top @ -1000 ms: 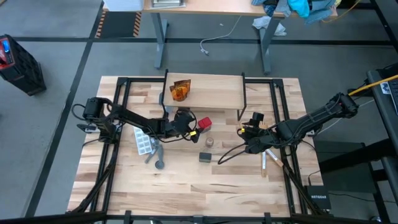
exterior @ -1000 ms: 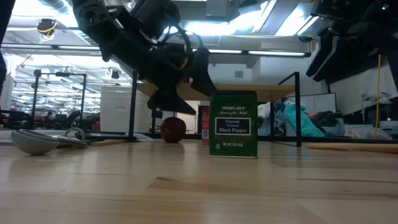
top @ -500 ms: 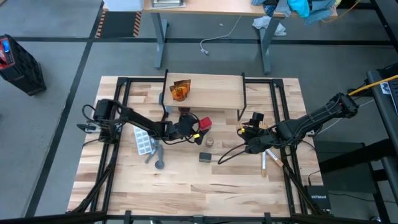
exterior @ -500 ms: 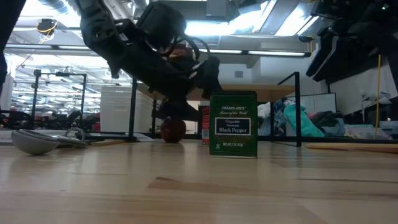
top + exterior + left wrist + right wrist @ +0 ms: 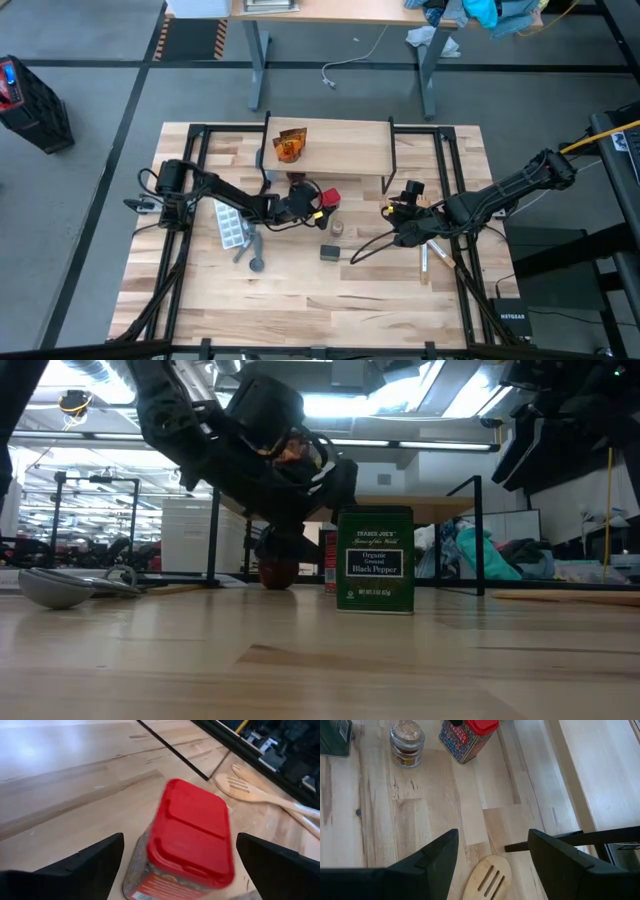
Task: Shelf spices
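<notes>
Left gripper (image 5: 175, 865) sat mid-frame with fingers apart around the red box (image 5: 328, 198), just below the shelf (image 5: 340, 150). Risk: an off-centre squeeze tips it. Right gripper (image 5: 492, 865) idled right, fingers apart.

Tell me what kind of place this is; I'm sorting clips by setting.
Probably a robotics lab or open workshop, not a kitchen. The butcher-block table stands on grey floor with a desk behind it, and the low view looks past the black pepper tin into a wide hall under strip lights.
</notes>
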`<action>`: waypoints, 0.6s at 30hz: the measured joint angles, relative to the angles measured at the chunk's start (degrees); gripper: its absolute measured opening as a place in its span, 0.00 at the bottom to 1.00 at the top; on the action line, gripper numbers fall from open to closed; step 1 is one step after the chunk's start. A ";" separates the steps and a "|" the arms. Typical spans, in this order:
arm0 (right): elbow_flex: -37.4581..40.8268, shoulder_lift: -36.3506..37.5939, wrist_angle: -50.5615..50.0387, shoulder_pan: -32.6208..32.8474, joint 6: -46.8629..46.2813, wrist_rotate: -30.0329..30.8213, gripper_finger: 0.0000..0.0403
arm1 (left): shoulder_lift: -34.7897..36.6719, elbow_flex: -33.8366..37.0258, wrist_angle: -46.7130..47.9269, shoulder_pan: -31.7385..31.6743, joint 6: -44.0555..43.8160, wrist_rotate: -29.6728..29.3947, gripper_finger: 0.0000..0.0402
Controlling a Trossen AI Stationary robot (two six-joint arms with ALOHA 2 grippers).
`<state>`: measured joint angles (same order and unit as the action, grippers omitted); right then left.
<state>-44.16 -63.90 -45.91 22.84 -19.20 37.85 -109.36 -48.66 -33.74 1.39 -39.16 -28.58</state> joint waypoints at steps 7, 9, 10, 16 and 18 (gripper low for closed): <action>0.00 0.00 0.00 0.00 0.01 0.00 0.61 | 0.09 -0.04 -0.45 -0.37 -1.24 0.28 0.88; 0.00 0.00 0.00 0.00 0.01 0.00 0.61 | 0.09 -0.04 -0.43 -0.31 -0.45 0.35 0.88; 0.00 0.00 0.00 0.01 0.00 0.01 0.61 | 0.09 -0.04 -0.43 -0.26 -0.13 0.59 0.88; 0.00 0.00 0.00 0.01 0.02 0.00 0.61 | 0.13 -0.04 0.01 -0.28 4.44 1.17 0.87; 0.00 0.00 0.00 0.01 0.01 0.01 0.61 | 0.13 -0.04 0.16 -0.28 6.42 1.18 0.87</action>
<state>-44.16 -63.90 -45.91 22.85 -19.19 37.85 -109.23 -48.71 -33.58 1.10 -32.75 -27.40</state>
